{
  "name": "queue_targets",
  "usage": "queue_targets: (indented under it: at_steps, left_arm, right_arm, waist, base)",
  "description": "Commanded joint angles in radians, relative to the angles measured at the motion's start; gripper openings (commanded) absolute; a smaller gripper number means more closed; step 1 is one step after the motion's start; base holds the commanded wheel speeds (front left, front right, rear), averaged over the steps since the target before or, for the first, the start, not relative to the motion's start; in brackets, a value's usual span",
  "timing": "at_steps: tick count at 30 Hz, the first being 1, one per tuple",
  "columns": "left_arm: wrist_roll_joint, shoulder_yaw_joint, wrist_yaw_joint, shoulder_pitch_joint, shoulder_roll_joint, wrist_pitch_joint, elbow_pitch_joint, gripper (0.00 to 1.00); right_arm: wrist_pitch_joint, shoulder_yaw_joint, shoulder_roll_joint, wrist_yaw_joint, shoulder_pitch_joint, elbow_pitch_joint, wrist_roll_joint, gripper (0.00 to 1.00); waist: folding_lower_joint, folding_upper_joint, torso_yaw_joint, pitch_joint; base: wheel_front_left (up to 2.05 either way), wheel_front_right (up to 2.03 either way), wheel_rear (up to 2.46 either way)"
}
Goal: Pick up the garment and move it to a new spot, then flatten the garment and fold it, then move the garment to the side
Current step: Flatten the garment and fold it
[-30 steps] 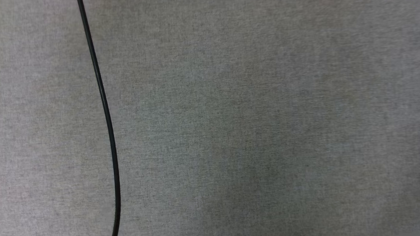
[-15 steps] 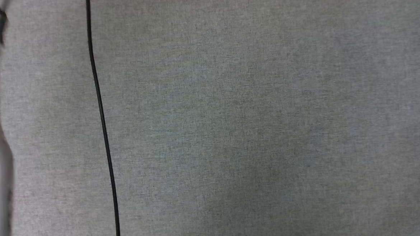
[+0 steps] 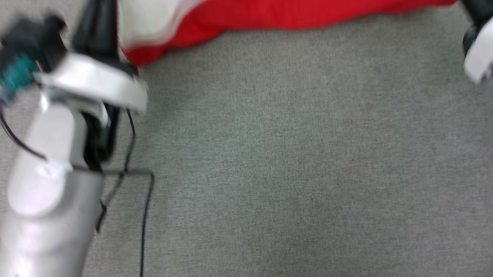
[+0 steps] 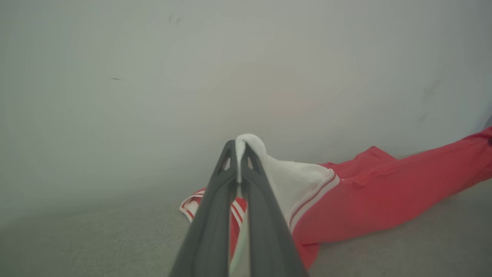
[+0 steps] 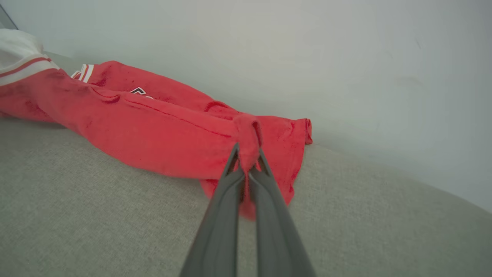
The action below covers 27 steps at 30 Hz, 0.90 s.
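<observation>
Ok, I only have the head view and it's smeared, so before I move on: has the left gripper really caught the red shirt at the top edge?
Observer: Yes. In the left wrist view the left gripper is shut on the garment, with a fold of its white sleeve pinched between the fingers.
Operator: And the right one? It's cut off at my corner.
Observer: The right gripper is shut on a bunched bit of red cloth near the garment's far end.
Operator: Is the cloth hanging free between them?
Observer: Yes. In the right wrist view the red body is held up above the grey surface.
</observation>
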<state>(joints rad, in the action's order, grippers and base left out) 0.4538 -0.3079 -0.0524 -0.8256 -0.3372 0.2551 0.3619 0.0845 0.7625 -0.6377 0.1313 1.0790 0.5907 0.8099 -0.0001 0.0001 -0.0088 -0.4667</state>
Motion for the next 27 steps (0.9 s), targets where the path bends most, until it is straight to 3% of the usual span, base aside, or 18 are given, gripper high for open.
queue_targets:
  at_steps: [1, 11, 27]
  left_arm:
    - [0.0, 0.003, 0.012, 0.05, -0.009, -0.003, -0.028, 0.0]
    - [0.051, -0.048, 0.055, 0.466, -0.013, -0.045, -0.152, 0.0]
    - [0.159, -0.053, 0.129, 0.921, -0.057, -0.133, -0.318, 0.0]
  right_arm:
    - [0.004, 0.008, -0.017, -0.001, -0.048, -0.014, 0.012, 0.0]
    - [0.001, 0.034, -0.067, -0.001, -0.362, -0.071, 0.067, 0.0]
    - [0.002, -0.009, -0.108, -0.001, -0.746, -0.171, 0.051, 0.0]
  waist:
    - [0.0001, -0.0001, 0.008, 0.04]
    - [0.0001, -0.0001, 0.029, 0.208]
    - [0.0001, -0.0001, 0.055, 0.413]
  base:
    - [0.0, 0.0, 0.0]
    - [0.0, 0.0, 0.0]
    - [0.0, 0.0, 0.0]
